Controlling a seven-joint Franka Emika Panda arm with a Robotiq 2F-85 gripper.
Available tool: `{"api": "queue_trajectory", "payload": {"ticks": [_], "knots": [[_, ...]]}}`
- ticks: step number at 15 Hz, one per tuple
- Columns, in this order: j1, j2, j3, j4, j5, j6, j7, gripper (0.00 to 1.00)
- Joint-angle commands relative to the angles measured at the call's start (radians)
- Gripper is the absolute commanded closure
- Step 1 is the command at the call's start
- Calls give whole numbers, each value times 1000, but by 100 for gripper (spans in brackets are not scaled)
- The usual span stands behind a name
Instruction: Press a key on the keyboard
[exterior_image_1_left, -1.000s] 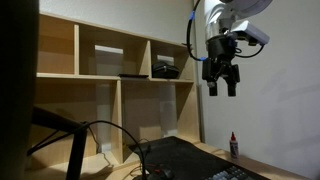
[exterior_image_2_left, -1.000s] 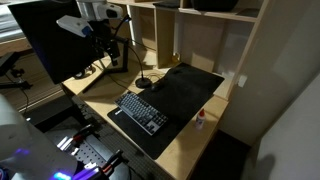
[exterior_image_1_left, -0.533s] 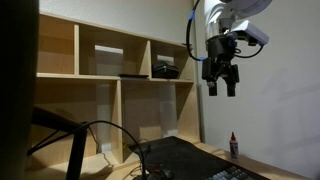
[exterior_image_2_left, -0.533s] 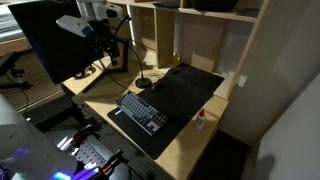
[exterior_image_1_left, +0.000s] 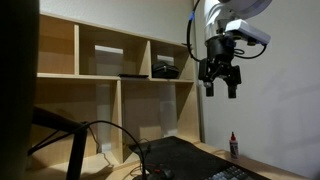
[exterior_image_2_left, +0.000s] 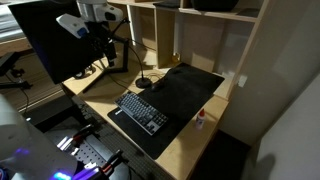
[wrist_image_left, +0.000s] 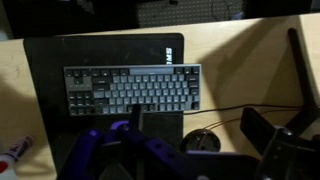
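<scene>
Approach stage: gripper (exterior_image_1_left: 222, 90) hangs high above the worktop (exterior_image_2_left: 100, 93), fingers spread, empty. Keyboard (exterior_image_2_left: 142, 110) lies on the black mat (exterior_image_2_left: 185, 88) at the front. Next move requires a controlled descent onto one key

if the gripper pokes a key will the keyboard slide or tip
Probably neither. The keyboard is low, flat and wide, so a downward press should not tip it. It lies on a black desk mat, which likely resists sliding. It looks rigid, though its weight cannot be judged.
</scene>
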Motion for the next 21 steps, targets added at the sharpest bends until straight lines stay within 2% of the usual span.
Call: {"api": "queue_trajectory", "payload": {"ticks": [1, 3, 5, 6, 7, 11, 13, 14, 15, 20, 21], "knots": [[-33, 38, 11, 4, -14, 20, 23, 0], [-43, 88, 9, 10, -18, 32, 24, 0], [-41, 70, 13, 11, -18, 29, 24, 0], [-68, 104, 13, 6, -29, 64, 70, 0], [-92, 135, -8, 2, -25, 73, 95, 0], [-214, 240, -83, -60, -86, 228, 166, 0], [-251, 303, -100, -51, -87, 250, 233, 0], [-260, 336, -111, -35, -69, 226, 257, 0], [-242, 276, -109, -58, -74, 225, 202, 0], [-242, 283, -109, -55, -75, 225, 206, 0], [-253, 281, -97, -53, -109, 212, 247, 0]]}}
